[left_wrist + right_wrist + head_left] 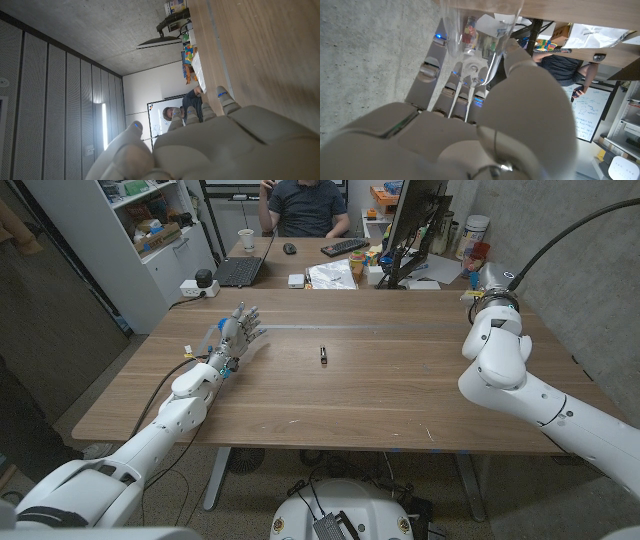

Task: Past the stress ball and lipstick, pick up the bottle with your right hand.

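The wooden tabletop [400, 390] fills the frame's middle. At its right edge, upper right of the frame, the right hand [470, 130] has its fingers [432, 65] closed around the clear bottle [477, 30]. At left, the left hand [238, 335] holds nothing, fingers spread. A small dark lipstick [324, 355] lies mid-frame.

Bottle [480, 30]: clear, transparent plastic, seen in the right wrist view between the fingers of the right hand [470, 100], which close around it at the surface's far right edge. Lipstick [324, 355]: small dark cylinder lying on its side near the middle of the surface, pointing toward the far edge.
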Motion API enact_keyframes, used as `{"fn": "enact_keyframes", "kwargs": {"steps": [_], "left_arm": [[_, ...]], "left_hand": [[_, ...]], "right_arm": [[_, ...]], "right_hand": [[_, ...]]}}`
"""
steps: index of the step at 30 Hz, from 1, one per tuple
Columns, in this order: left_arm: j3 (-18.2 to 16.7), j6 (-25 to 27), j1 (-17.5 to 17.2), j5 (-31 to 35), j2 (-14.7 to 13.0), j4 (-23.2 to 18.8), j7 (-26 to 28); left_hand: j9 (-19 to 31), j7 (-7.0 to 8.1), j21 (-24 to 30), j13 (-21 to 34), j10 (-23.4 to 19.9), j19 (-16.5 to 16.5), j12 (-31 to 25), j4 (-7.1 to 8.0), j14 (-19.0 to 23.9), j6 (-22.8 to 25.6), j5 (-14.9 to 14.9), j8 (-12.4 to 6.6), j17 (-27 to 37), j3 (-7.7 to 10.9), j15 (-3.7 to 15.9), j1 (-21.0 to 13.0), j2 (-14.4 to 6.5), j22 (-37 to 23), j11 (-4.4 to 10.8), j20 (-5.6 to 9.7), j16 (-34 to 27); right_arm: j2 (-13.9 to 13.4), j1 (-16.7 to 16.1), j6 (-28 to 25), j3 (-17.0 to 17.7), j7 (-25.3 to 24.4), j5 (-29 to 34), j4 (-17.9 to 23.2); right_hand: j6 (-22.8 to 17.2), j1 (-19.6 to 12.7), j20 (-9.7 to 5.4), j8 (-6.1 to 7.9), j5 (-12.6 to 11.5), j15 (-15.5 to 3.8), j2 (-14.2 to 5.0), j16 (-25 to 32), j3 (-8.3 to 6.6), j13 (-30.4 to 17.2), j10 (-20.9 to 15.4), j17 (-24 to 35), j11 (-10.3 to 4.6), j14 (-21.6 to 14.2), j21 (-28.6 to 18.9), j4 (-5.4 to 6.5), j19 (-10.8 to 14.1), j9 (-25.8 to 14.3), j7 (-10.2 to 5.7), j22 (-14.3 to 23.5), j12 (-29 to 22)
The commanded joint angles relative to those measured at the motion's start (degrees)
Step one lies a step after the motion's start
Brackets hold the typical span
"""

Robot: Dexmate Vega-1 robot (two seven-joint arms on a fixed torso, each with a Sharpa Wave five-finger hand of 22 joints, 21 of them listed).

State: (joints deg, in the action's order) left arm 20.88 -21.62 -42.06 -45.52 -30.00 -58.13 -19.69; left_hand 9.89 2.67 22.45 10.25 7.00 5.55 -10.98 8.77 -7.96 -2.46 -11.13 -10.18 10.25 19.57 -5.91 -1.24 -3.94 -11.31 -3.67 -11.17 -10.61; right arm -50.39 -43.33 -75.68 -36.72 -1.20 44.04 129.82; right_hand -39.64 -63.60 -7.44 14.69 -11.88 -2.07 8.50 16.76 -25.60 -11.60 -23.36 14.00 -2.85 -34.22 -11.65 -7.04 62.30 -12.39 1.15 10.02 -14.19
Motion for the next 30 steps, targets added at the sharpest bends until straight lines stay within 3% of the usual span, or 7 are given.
{"fn": "enact_keyframes", "kwargs": {"steps": [1,3,5,7,30], "left_arm": [[-0.1,0.1,-0.7,0.1,-0.6,-1.2,0.8],[-0.1,0.1,-0.8,0.0,-0.6,-1.3,0.7],[-0.2,0.1,-0.9,-0.1,-0.7,-1.4,0.7],[-0.2,0.0,-0.9,0.0,-0.7,-1.4,0.9],[-0.4,-0.1,-1.2,-0.3,-0.8,-1.5,0.8]], "left_hand": [[0.2,0.42,0.0,0.1,0.2,-0.3,-0.4,-0.03,-0.4,0.2,-0.5,-0.34,0.3,-0.11,0.15,-0.1,-0.6,-0.3,0.03,-0.23,-0.2],[0.2,0.41,-0.1,0.1,0.3,-0.3,-0.4,-0.03,-0.3,0.2,-0.5,-0.34,0.3,-0.12,0.07,-0.1,-0.6,-0.3,0.04,-0.23,-0.2],[0.2,0.4,-0.1,0.1,0.3,-0.3,-0.4,-0.03,-0.3,0.2,-0.5,-0.33,0.3,-0.13,0.07,-0.1,-0.6,-0.3,0.03,-0.22,-0.2],[0.2,0.42,-0.1,0.1,0.2,-0.3,-0.4,-0.03,-0.3,0.2,-0.5,-0.33,0.3,-0.15,0.04,-0.1,-0.6,-0.3,0.05,-0.24,-0.3],[0.2,0.39,-0.2,0.1,0.2,-0.4,-0.4,-0.03,-0.3,0.3,-0.5,-0.35,0.3,-0.27,0.13,-0.1,-0.7,-0.3,0.0,-0.26,-0.3]], "right_arm": [[-0.5,-4.4,6.6,7.0,-14.0,-14.5,1.9],[-1.5,-2.4,4.1,4.3,-14.3,-14.3,1.9],[-1.9,-2.9,5.1,4.9,-15.6,-16.0,2.0],[-2.6,-1.5,3.4,3.3,-15.8,-16.5,2.3],[-6.3,1.2,1.3,0.8,-23.2,-27.0,4.3]], "right_hand": [[-1.5,-18.7,-5.58,0.11,-0.3,-10.4,-18.16,0.1,-2.93,-0.1,-0.3,0.1,-0.22,-2.0,-0.4,-2.47,2.6,-0.3,0.86,0.1,0.2],[-1.5,-18.8,-5.58,0.08,-0.3,-10.43,-18.16,0.1,-2.94,-0.1,-0.5,0.1,-0.25,-2.1,-0.4,-2.45,2.6,-0.4,0.84,0.1,0.1],[-1.5,-18.8,-5.57,0.06,-0.3,-10.44,-18.16,0.1,-2.95,-0.1,-0.6,0.1,-0.36,-2.2,-0.4,-2.42,2.6,-0.4,0.83,0.1,0.1],[-1.5,-18.8,-5.56,0.01,-0.3,-10.38,-18.17,0.1,-2.95,-0.2,-0.6,0.1,-0.43,-2.3,-0.4,-2.38,2.6,-0.4,0.71,0.1,0.1],[-1.7,-19.1,-5.48,-0.25,-0.3,-10.62,-18.1,0.2,-3.02,-0.2,-1.2,0.2,-0.68,-3.6,-0.5,-2.21,2.8,-0.5,0.58,0.1,0.3]]}}
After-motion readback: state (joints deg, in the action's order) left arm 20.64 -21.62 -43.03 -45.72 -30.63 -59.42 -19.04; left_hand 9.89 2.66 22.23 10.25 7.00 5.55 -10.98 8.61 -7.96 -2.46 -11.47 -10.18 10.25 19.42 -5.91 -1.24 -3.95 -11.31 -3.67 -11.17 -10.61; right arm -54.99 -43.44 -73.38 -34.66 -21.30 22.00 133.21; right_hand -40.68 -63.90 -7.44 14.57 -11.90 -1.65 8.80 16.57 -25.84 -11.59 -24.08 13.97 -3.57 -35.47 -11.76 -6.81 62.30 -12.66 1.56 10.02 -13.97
